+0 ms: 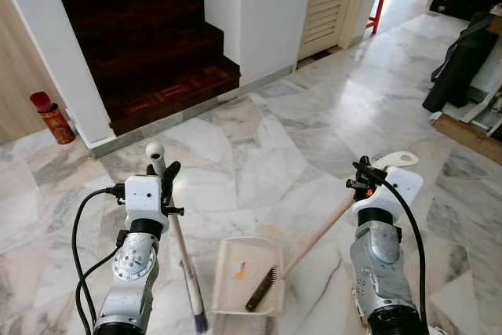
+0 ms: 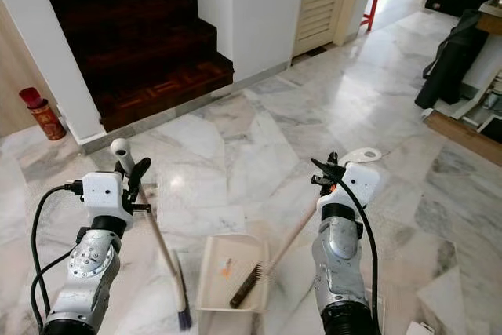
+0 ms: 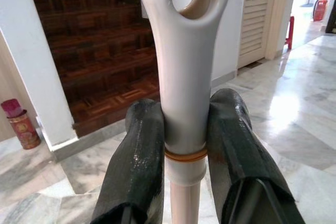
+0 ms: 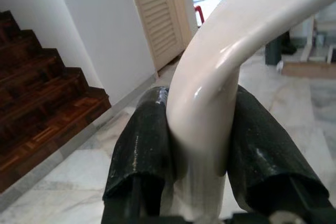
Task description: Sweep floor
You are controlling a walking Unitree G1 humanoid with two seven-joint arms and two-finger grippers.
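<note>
Where pincers (image 3: 184, 145) clamp: cream broom handle (image 3: 184, 51) (seemingly plastic).

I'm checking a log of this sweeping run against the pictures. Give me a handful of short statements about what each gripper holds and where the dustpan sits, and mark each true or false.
1. The left gripper is shut on the broom handle. True.
2. The right gripper is open and holds nothing. False: its fingers clamp the dustpan handle.
3. The dustpan rests on the marble floor between the two arms. True.
4. The dustpan's tray is clean. False: a small orange scrap lies in it.
5. A red can stands by the wall left of the stairs. True.
</note>
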